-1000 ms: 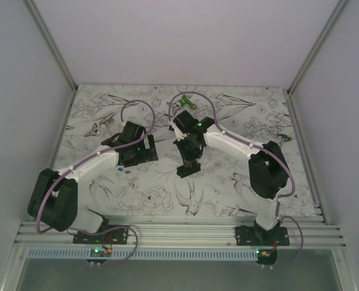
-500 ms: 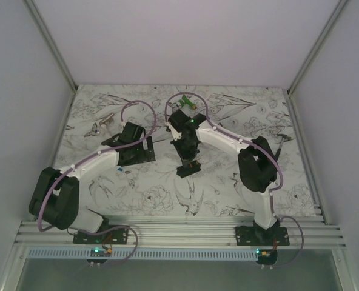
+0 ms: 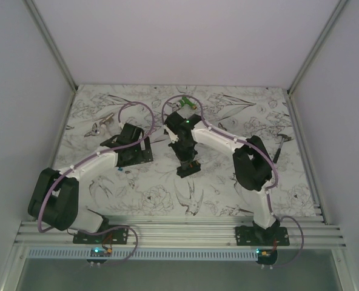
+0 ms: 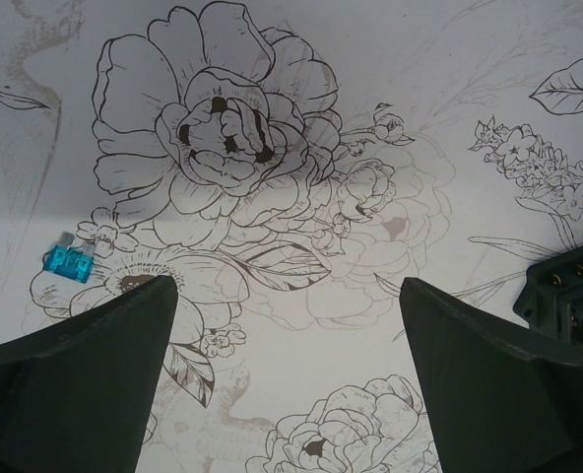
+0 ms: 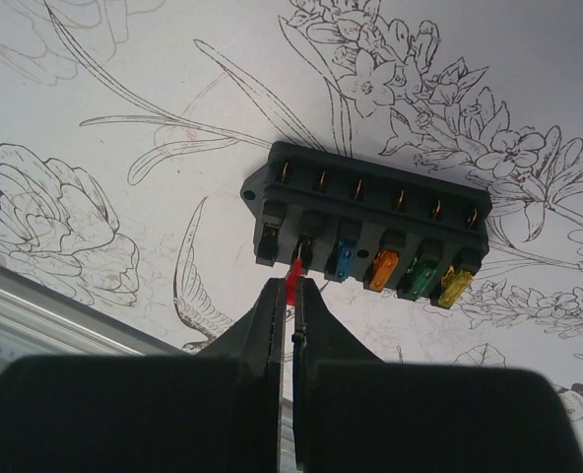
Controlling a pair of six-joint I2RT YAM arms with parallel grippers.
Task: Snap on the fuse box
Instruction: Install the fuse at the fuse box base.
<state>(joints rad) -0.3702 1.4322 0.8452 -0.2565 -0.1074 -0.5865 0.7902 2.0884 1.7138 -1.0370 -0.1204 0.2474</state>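
Right wrist view: my right pincer (image 5: pixel 293 296) pinches a red fuse (image 5: pixel 292 281) just before the fuse box (image 5: pixel 370 212), which lies on the counter (image 5: pixel 154 89); my left pincer (image 4: pixel 287 286) hangs spread wide near a blue fuse (image 4: pixel 68 261)

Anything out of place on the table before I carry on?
Yes: a small blue plastic fuse lies loose on the flower-printed table, well apart from the black oblong plastic fuse box. Nothing looks spilled or broken.

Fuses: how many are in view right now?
6. Four sit in the fuse box: blue, orange, green, yellow. A red fuse is pinched in the right hand. A loose blue fuse lies by the left hand; others may be hidden.
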